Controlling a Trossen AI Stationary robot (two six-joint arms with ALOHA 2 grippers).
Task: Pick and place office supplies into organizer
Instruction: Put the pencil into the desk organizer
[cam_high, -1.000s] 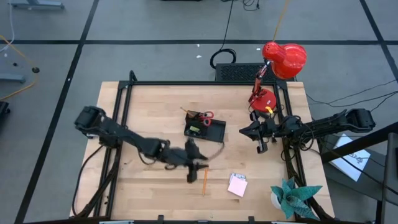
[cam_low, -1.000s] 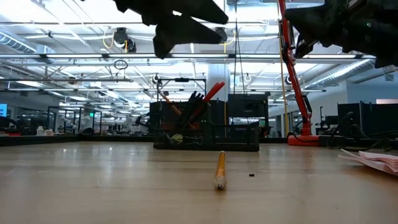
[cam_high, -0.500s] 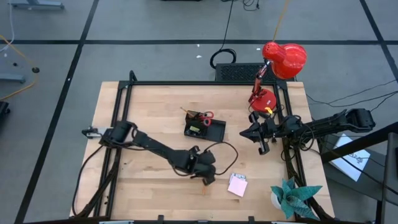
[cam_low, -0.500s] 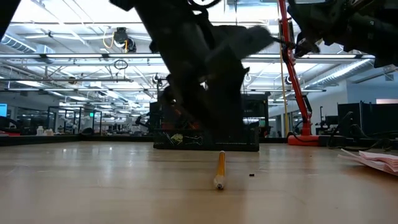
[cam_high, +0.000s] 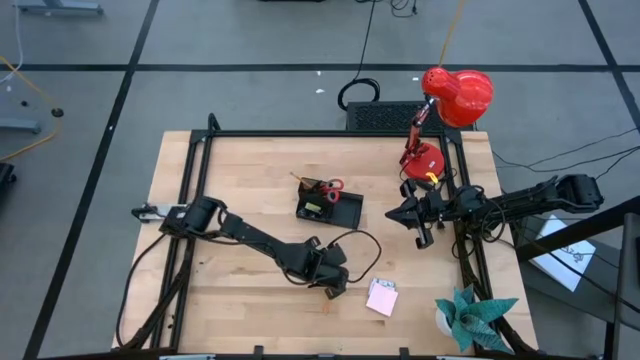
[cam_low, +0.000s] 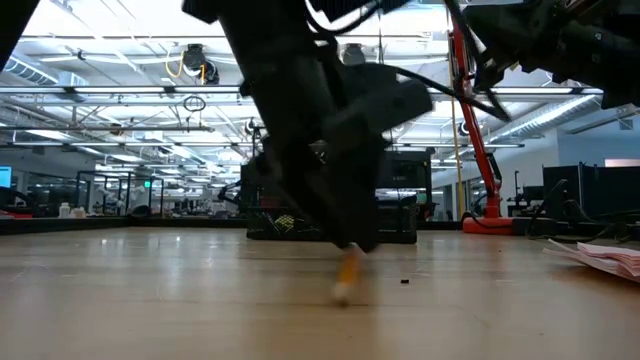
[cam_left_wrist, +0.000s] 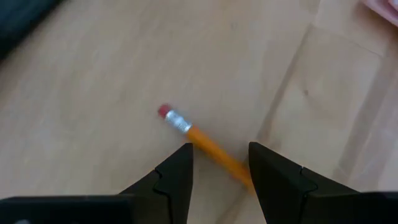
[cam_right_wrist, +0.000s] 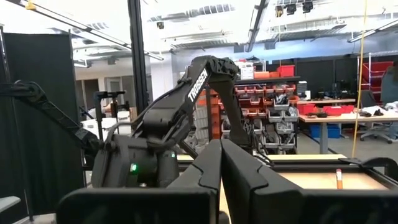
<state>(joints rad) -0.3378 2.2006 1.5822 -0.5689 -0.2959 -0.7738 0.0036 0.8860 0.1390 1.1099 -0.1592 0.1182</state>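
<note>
Pencil (cam_left_wrist: 205, 144) hidden under left gripper (cam_high: 335, 287) from above; we see it between parted fingers at wrist. Right gripper (cam_high: 421, 237) far right, fingers together.

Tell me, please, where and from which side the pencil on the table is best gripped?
Grip the pencil on its bare orange shaft, behind the eraser end, coming straight down from above. It lies flat on the table, so only its long sides are free. The left gripper already straddles it, jaws open across its length.
</note>
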